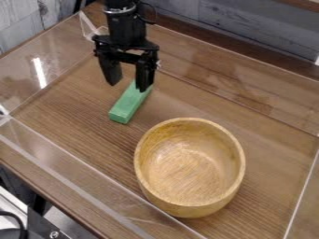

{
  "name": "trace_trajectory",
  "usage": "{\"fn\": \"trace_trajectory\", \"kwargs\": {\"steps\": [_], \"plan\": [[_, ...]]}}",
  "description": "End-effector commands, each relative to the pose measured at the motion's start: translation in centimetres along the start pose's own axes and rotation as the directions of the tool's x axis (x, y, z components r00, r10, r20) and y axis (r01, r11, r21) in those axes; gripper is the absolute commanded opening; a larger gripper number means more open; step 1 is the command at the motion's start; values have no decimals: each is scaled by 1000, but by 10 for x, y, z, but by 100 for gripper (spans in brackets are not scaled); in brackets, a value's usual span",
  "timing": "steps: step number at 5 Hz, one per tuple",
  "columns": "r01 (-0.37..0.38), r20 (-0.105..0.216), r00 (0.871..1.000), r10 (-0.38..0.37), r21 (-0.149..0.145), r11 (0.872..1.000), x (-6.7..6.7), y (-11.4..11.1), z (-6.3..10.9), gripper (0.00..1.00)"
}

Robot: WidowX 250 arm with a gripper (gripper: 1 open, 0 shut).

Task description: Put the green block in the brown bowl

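Green and plain, the small elongated rectangular block (126,103) lies flat on the wood-grain tabletop (237,98), up and to the left of the round light-brown wooden bowl (189,165) and clearly apart from its rim. The black tool (129,77) hangs pointing straight down over the block's far end, its two fingers spread wide and holding nothing; the right fingertip looks to reach the block's upper end, though whether it touches cannot be told from this view.

The block looks rigid and light, probably wood or plastic, with smooth painted faces that could slip under a weak pinch but will not deform or break. Its long sides are the sensible place to take hold, near the middle of its length, so the bar hangs level and does not swing. Since the bowl is thick-walled, wide and empty, the block should fit easily inside.
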State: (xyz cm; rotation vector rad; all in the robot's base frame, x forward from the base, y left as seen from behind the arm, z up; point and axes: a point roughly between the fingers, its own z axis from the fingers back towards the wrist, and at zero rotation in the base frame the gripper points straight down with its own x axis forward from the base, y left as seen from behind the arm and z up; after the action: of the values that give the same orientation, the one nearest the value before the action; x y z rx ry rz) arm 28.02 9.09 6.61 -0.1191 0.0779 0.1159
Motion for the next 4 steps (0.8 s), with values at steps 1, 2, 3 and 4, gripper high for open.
{"fn": "trace_trajectory", "kwargs": {"steps": [1, 2, 3, 4], "plan": [[9, 44, 999, -9, 6, 1000, 4, -1, 3, 100], [16, 43, 999, -16, 6, 1000, 3, -2, -5, 100], [22, 42, 999, -22, 4, 1000, 4, -3, -12, 100], [28, 41, 999, -28, 3, 1000, 4, -4, -19, 100]]}}
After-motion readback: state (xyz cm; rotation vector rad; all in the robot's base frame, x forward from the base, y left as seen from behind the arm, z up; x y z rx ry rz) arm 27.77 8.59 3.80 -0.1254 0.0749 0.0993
